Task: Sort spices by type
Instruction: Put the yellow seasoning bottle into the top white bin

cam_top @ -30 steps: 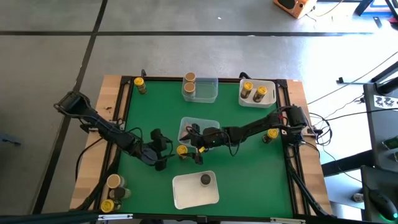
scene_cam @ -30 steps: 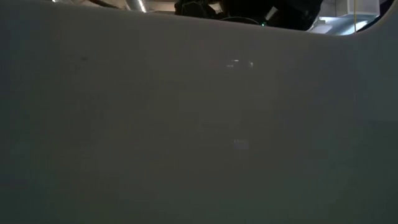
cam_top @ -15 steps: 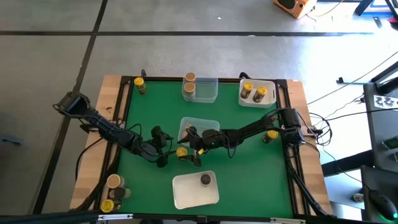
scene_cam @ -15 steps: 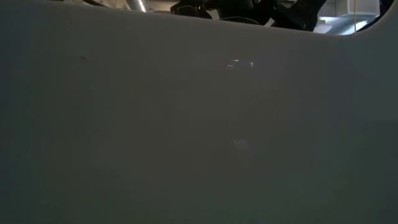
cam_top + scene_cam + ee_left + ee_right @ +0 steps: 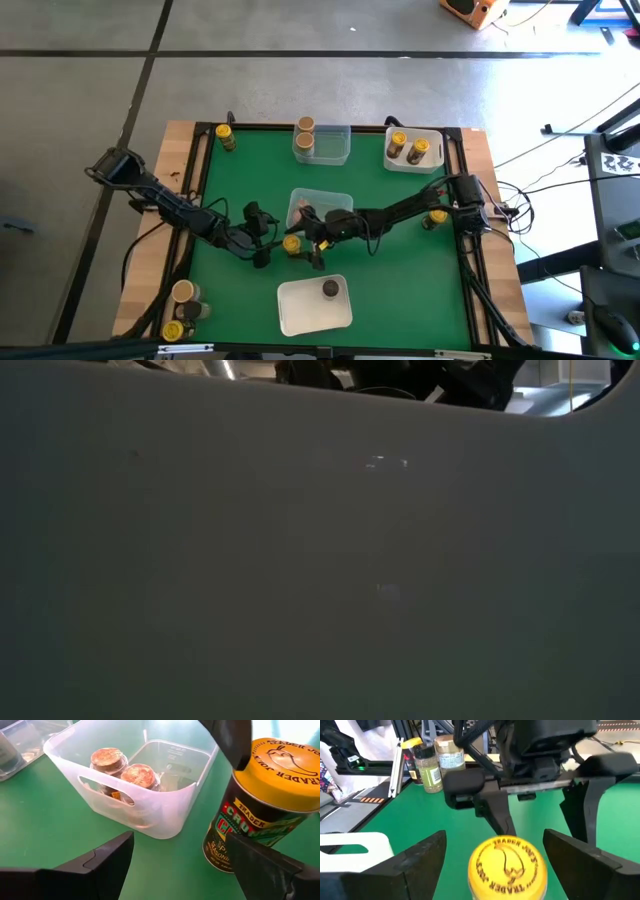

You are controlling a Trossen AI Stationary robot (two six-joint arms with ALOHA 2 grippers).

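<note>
The left hand (image 5: 262, 238) hovers open above the green surface (image 5: 240, 180), its fingers just beside the yellow-lidded cylindrical spice jar (image 5: 292, 243). This jar stands upright between both hands, near the clear rectangular plastic tray (image 5: 335, 197) holding two brown-topped jars (image 5: 122, 770). The right hand (image 5: 312, 243) is open too, its fingers on both sides of the jar but not yet pressing. Only one hand should close — I judge the right — square on the body under the lid, while the left stays apart.
</note>
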